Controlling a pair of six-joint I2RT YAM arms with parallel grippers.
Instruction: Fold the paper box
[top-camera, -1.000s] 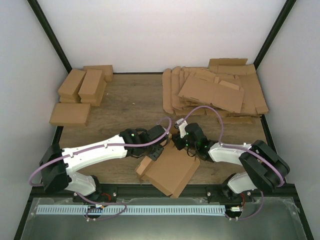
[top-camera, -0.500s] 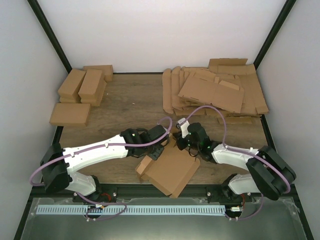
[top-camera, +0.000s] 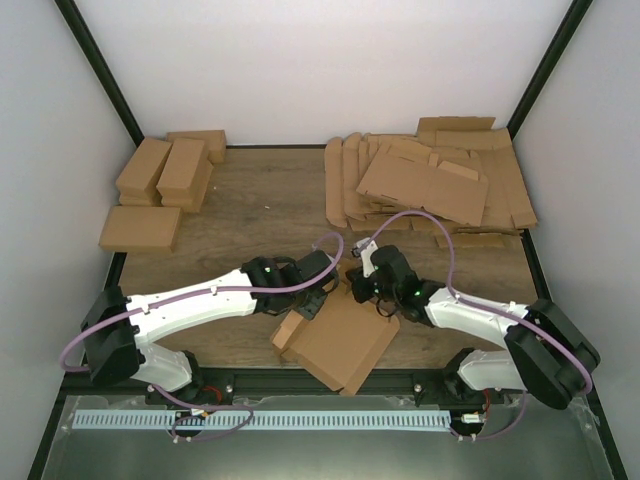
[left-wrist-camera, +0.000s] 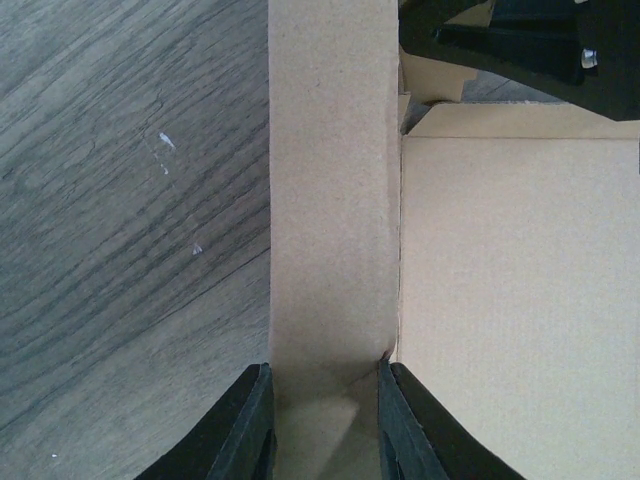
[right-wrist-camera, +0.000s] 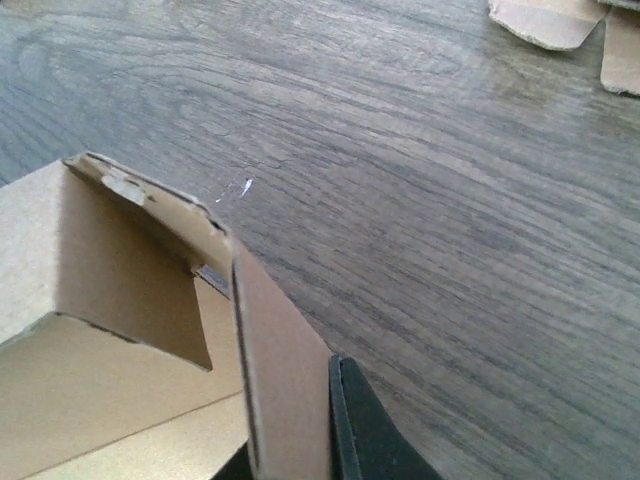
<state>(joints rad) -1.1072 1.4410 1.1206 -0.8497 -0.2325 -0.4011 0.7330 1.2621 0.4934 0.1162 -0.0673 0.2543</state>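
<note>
Left arm (top-camera: 190, 308) & right arm (top-camera: 470, 312): white shells, black joints, purple cables (top-camera: 410, 213); jaws black, prob. plastic.

Brown paper box (top-camera: 345, 342), partly folded, seemingly lying diagonal.

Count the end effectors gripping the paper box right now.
2. The left end effector pinches a raised side wall of the paper box. The right end effector is shut on an upright flap at the box's far end. Neither is hidden.

wooden table (top-camera: 262, 205) | paper box (top-camera: 345, 345) | cardboard sheets (top-camera: 425, 188) | small boxes (top-camera: 165, 172)
</note>
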